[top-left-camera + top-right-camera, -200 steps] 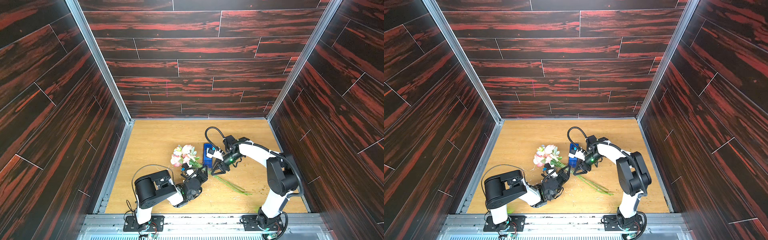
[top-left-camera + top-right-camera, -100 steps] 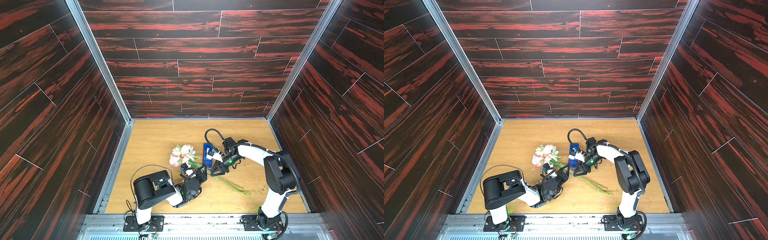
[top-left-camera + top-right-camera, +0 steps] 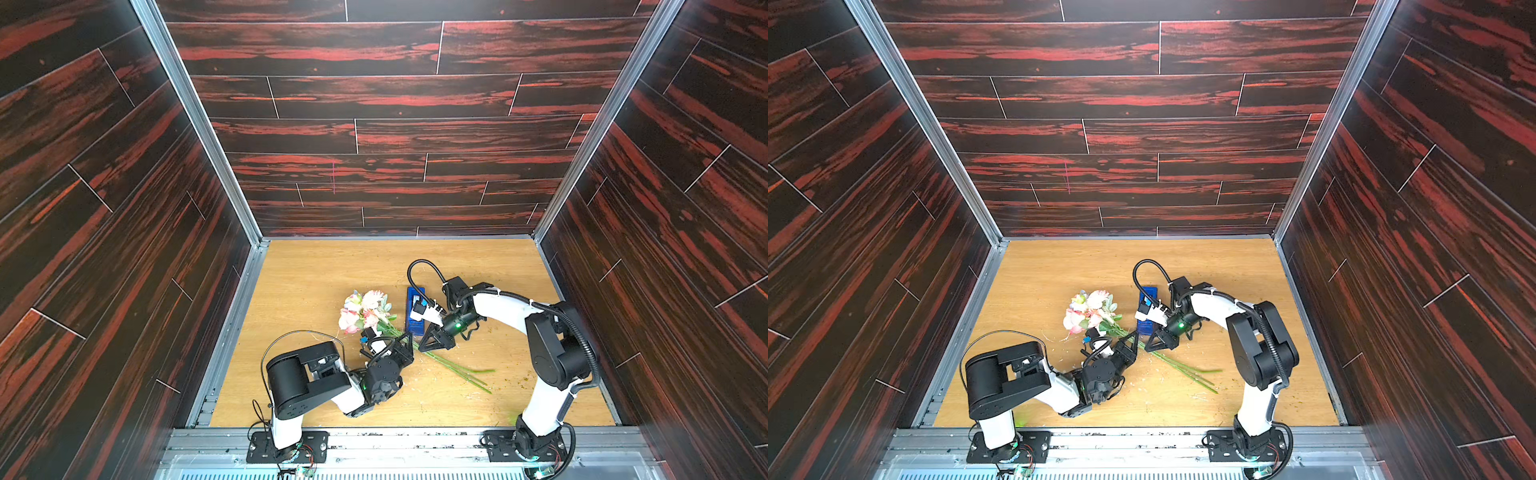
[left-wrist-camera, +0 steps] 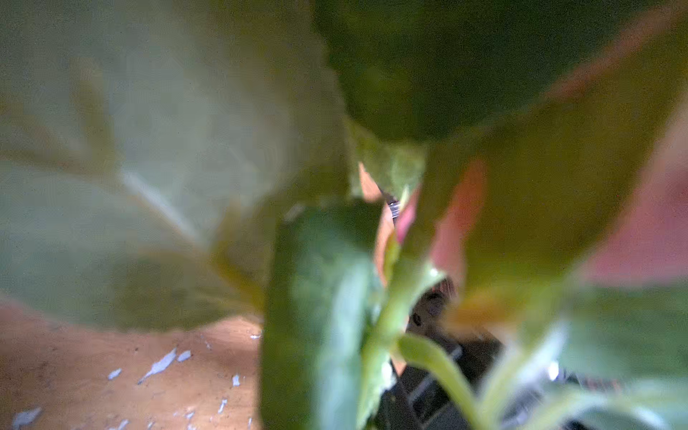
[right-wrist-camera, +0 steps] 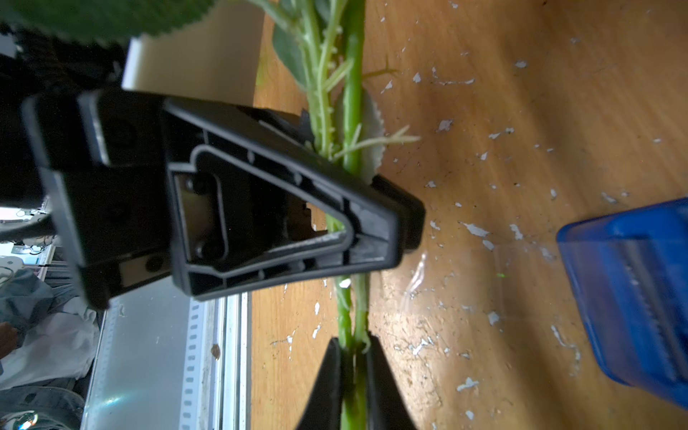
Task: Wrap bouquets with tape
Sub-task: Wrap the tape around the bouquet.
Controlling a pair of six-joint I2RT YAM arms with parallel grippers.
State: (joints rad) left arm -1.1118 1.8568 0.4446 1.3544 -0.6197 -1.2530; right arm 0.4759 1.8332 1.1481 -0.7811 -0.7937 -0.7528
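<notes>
Nothing legible anywhere: no text, label, brand, number or sign to be read. Blue tape dispenser (image 5: 633,298) close up but blurred, with no lettering to make out; too small to tell in both top views.
</notes>
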